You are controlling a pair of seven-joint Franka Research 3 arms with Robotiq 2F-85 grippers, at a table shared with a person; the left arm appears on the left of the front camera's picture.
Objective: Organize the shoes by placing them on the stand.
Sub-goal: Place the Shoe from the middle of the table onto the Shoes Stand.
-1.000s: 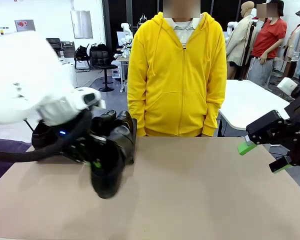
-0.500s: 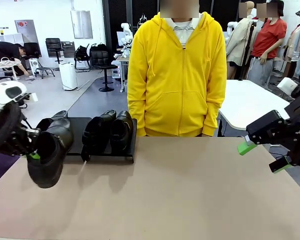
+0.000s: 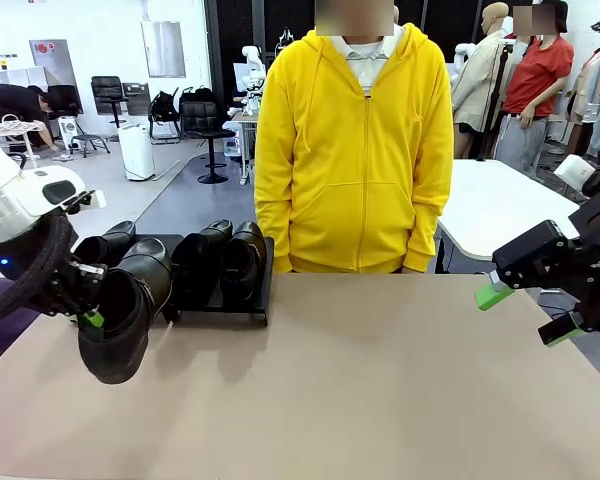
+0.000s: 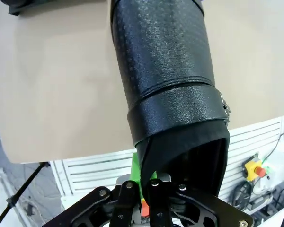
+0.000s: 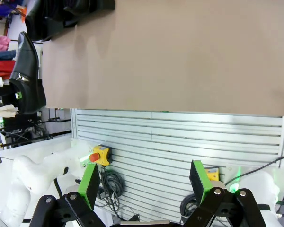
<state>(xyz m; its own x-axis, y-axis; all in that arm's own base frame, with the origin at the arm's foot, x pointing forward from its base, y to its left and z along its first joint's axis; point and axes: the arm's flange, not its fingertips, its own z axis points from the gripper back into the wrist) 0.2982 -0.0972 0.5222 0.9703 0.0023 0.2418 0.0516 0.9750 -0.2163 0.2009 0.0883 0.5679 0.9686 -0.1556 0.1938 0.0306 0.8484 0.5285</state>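
My left gripper is shut on the collar of a black shoe, which I hold toe-forward over the table's left end, just in front of the stand. In the left wrist view the shoe stretches away from the left gripper, one green pad pressed on its rim. Three other shoes stand on the stand: one at its left and a pair at its right. My right gripper hovers open off the table's right edge, with nothing between its fingers.
A person in a yellow hoodie stands at the far side of the brown table, hands down. A white table stands behind on the right. The right wrist view catches the held shoe from afar.
The left arm swung left with the shoe, uncovering the stand, and has since come back slightly right toward it. The right arm has not moved.
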